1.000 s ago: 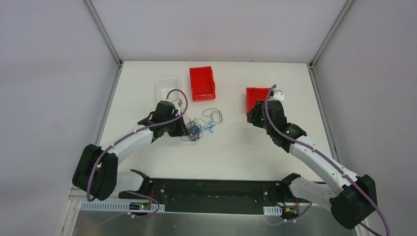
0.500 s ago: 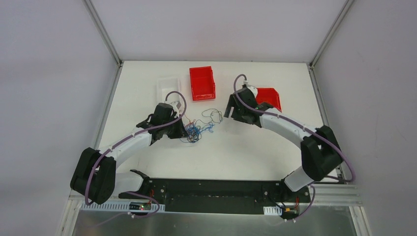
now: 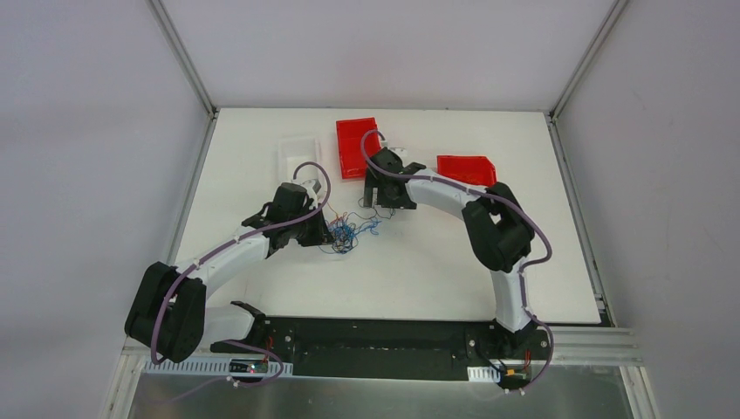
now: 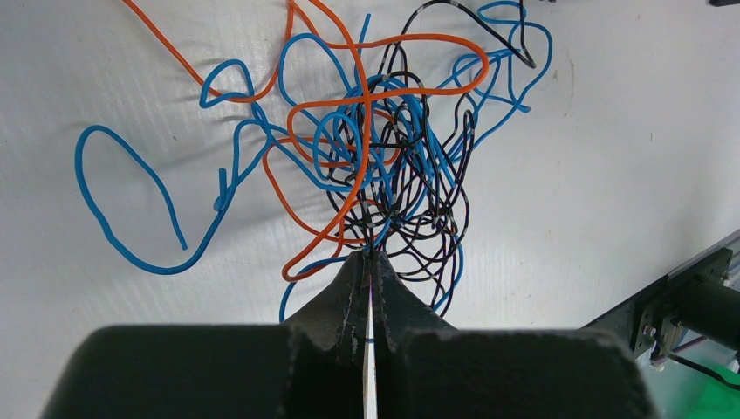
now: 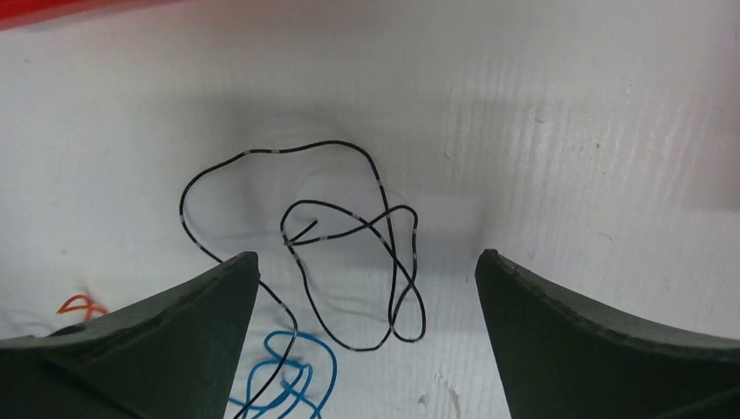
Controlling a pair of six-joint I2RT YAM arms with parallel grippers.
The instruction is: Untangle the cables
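Observation:
The cables (image 3: pixel 352 229) are a small knot of thin blue, orange and black wires in the middle of the white table. In the left wrist view the knot (image 4: pixel 375 166) fills the picture, and my left gripper (image 4: pixel 368 253) is shut on strands at its near edge. A loose black loop (image 5: pixel 349 236) trails off the knot toward the red bins. My right gripper (image 5: pixel 366 271) is open above that loop, one finger on either side of it. In the top view the right gripper (image 3: pixel 381 199) sits just right of the knot and the left gripper (image 3: pixel 330 234) just left of it.
A red bin (image 3: pixel 359 147) and a clear white tray (image 3: pixel 297 155) stand behind the knot. A second red bin (image 3: pixel 467 169) lies at the back right. The right arm arches over the table's middle right.
My right arm has swung left from the right red bin to just above the black loop beside the knot. My left arm has stayed put, shut on the knot.

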